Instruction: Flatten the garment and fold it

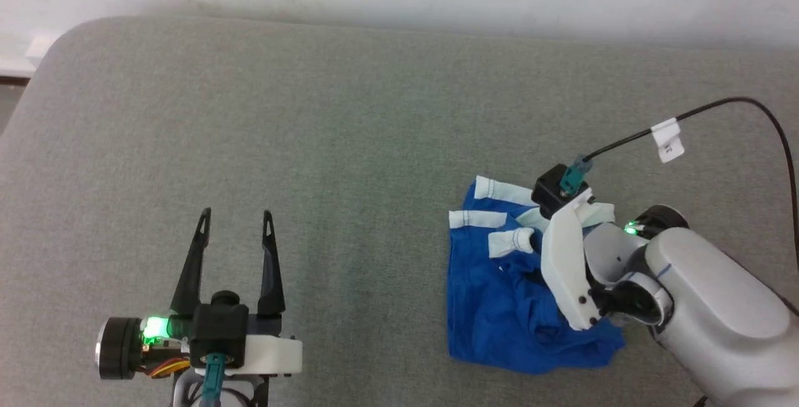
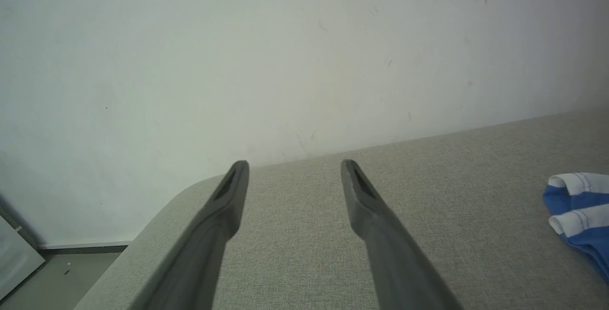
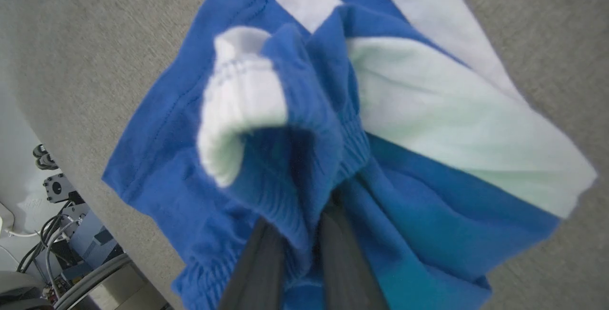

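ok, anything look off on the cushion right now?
The royal-blue soft shorts with white trim sit crumpled in a heap at the right of the grey fabric cushion, far from flat. The right gripper has its jaws shut on a bunched fold. No damage visible.

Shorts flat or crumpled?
Crumpled. The shorts lie in a wrinkled heap, white trim doubled over the blue; the right gripper pinches a fold.

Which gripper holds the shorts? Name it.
The right gripper, its fingers pinched shut on a bunched fold of the blue shorts. The left gripper stands wide open over the grey cushion, apart from the cloth.
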Robot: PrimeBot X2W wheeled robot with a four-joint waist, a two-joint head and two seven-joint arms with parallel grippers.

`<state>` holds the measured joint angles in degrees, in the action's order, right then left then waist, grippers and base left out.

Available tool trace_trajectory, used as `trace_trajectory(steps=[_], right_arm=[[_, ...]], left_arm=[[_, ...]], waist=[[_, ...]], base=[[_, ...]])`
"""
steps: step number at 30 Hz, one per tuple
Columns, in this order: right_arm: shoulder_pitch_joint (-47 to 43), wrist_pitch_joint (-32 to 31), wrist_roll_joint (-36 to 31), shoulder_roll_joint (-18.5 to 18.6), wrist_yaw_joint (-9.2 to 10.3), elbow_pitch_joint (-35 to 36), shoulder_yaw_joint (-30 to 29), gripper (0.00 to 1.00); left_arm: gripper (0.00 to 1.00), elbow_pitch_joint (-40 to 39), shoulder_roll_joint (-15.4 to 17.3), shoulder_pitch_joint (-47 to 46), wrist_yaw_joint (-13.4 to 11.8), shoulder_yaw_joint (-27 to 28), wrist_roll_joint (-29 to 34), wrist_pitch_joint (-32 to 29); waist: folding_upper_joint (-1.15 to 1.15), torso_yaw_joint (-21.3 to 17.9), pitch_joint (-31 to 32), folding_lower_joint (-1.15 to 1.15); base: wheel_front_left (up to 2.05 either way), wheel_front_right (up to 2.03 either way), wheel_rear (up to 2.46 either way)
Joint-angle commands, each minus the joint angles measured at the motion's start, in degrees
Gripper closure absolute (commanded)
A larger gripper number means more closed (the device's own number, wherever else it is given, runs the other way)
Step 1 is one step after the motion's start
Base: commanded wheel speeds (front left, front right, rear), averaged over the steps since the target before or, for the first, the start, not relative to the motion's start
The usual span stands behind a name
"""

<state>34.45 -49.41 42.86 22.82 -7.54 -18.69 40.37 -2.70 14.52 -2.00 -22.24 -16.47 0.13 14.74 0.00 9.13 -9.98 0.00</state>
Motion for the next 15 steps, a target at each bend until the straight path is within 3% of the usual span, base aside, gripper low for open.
trace_trajectory(steps=[1, 6, 7, 8, 15], right_arm=[[0.6, 0.9, -0.4, -0.5, 0.05, -1.5, 0.8, 1.00], [1.4, 5.3, 0.6, -1.2, 0.05, -5.9, 4.6, 1.00], [1.7, 6.5, 0.9, -1.1, 0.05, -5.9, 5.1, 0.73], [1.9, 7.6, 1.3, -0.8, 0.05, -5.6, 5.8, 0.02], [4.1, 18.3, 4.3, 4.5, 0.05, 3.4, 7.9, 0.00]], left_arm=[[0.00, 0.2, -0.2, -1.0, 0.0, -0.1, 0.1, 0.3], [0.00, 0.6, -0.1, -0.9, -0.5, 0.0, -0.2, 0.3], [0.00, 0.8, 0.0, -0.7, -0.5, 0.1, -0.2, 0.3], [0.00, 0.9, 0.1, -0.5, -0.6, 0.2, -0.3, 0.3], [0.00, 1.6, 1.0, 0.6, -0.6, 0.9, -0.6, 0.3]], waist=[[0.00, 1.0, -1.0, 0.00], [0.00, 0.6, -0.7, 0.00], [0.00, 0.2, -0.4, 0.00], [0.00, -0.1, 0.0, 0.00], [0.00, -3.3, 3.0, 0.00]], base=[[0.00, 0.00, 0.00], [0.00, 0.00, 0.00], [0.00, 0.00, 0.00], [0.00, 0.00, 0.00], [0.00, 0.00, 0.00]])
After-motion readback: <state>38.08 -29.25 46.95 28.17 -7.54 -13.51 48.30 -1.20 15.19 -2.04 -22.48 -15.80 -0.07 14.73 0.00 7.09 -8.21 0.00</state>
